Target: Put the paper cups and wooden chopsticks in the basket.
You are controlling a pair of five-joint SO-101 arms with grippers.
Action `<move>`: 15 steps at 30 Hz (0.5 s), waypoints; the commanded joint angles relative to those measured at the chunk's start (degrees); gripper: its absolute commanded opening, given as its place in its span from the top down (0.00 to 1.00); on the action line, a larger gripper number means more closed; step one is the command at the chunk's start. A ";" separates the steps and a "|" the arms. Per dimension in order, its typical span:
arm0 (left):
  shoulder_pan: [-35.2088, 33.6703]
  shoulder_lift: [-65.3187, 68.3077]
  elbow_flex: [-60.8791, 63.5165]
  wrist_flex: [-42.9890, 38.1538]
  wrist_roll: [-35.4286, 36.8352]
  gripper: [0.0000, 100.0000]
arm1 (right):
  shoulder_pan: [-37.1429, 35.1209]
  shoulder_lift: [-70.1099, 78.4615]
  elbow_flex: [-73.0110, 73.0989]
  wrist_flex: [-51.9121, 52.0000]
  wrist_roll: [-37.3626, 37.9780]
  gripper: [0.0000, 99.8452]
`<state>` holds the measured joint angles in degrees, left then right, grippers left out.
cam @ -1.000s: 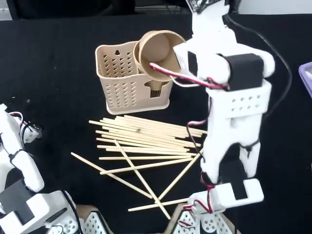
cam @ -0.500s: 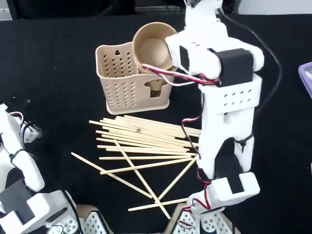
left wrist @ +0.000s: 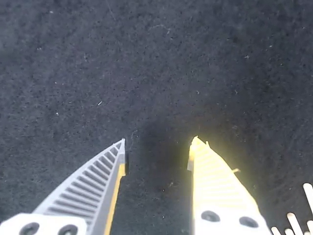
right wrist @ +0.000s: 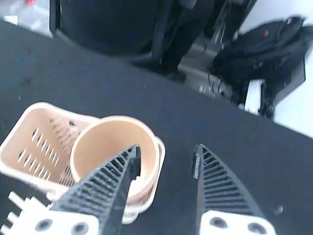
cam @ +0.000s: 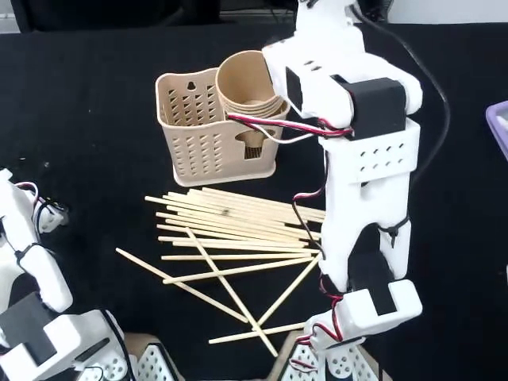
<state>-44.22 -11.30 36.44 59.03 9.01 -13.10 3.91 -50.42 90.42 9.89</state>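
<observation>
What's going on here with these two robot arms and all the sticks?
The right arm's claw hangs open just above a stack of paper cups standing in the beige basket. The wooden chopsticks lie scattered on the black table in front of it, not yet collected. The left claw is open over bare table, holding nothing.

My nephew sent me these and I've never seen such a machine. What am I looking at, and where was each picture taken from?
These are two small robot arms at a black table. The high picture looks down on both: the right arm stretches to a tan basket, the left arm sits folded at the near corner. The other two pictures come from cameras on the wrists. The right tool is open at stacked paper cups standing in the basket, gripping nothing. The left tool is open above bare table. Wooden chopsticks lie loose on the table.
</observation>
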 commanded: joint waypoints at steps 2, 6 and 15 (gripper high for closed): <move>0.57 -1.85 -0.66 0.09 0.26 0.79 | -0.53 -5.93 -2.77 7.21 0.09 0.82; 0.57 -1.85 -0.66 0.18 0.26 0.79 | -0.44 -9.63 -0.92 10.81 0.09 0.82; 0.57 -1.76 -0.57 0.18 0.26 0.79 | 0.35 -25.89 26.77 10.73 5.19 0.82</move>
<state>-44.22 -11.30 36.44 59.03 9.01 -13.01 -14.29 -34.33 99.47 10.77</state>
